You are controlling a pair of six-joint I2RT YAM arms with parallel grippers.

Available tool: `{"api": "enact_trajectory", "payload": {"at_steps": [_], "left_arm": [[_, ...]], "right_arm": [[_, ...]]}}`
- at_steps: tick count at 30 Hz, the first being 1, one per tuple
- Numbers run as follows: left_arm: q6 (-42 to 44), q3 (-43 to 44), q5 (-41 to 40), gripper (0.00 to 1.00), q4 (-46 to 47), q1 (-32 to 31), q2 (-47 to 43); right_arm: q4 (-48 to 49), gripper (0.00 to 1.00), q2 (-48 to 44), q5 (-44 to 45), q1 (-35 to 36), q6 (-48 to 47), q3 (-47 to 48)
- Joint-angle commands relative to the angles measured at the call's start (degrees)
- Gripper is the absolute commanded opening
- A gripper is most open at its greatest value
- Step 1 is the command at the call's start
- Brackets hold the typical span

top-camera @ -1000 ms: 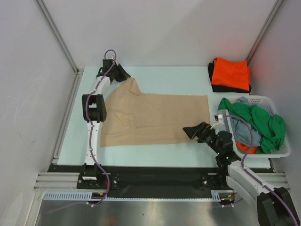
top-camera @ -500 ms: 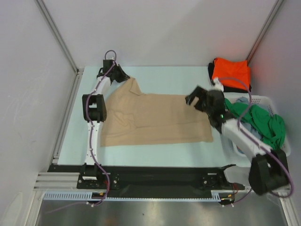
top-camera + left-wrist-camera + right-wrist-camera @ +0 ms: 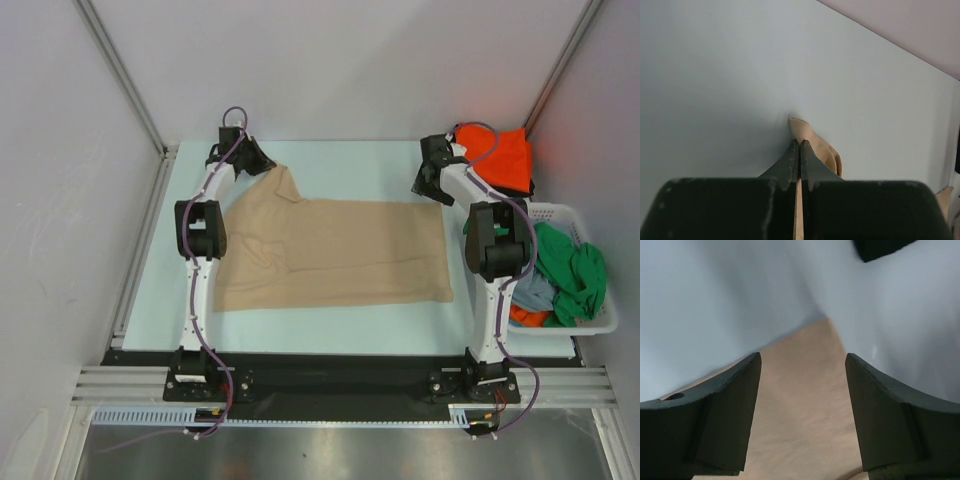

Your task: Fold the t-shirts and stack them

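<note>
The left fingers are pressed together, with a thin edge of tan cloth clamped between them and a small fold of it bunched just past the tips. The hold has been taken at the corner of the tan t-shirt towards 11 o'clock on the bench, presumably so that this edge can be lifted and carried over in a fold. The right fingers are held apart, one on each side of the cloth's pointed corner at about 1 o'clock. No contact with the cloth can be made out, and that view is blurred. This placement is judged to be the matching grip being prepared: with both far corners held, the far edge could be brought towards 6 o'clock evenly, without the cloth twisting. The tan t-shirt is spread nearly flat across the middle of the bench, with some wrinkling towards 9 o'clock. At the bench's 1 to 2 o'clock corner, just beyond the right fingers, a bright orange t-shirt is laid folded; that is taken to be where the stack is kept, clear of the working area. At about 4 o'clock a white basket is set on the bench, and in it a green t-shirt is heaped with others, unfolded.
</note>
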Motion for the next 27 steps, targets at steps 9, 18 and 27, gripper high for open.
{"api": "enact_trajectory", "payload": {"at_steps": [9, 18, 27], "left_arm": [[0.25, 1.34, -0.46, 0.00, -0.79, 0.24, 0.91], [0.08, 1.17, -0.72, 0.00, -0.79, 0.24, 0.74], [2.80, -4.19, -3.53, 0.00, -0.88, -0.02, -5.04]], "right_arm": [[-2.16, 0.68, 5.38, 1.11, -3.28, -1.56, 2.83], [1.70, 0.49, 7.93, -2.66, -4.25, -1.38, 2.21], [0.92, 0.00, 6.97, -5.83, -5.21, -1.82, 1.68]]}}
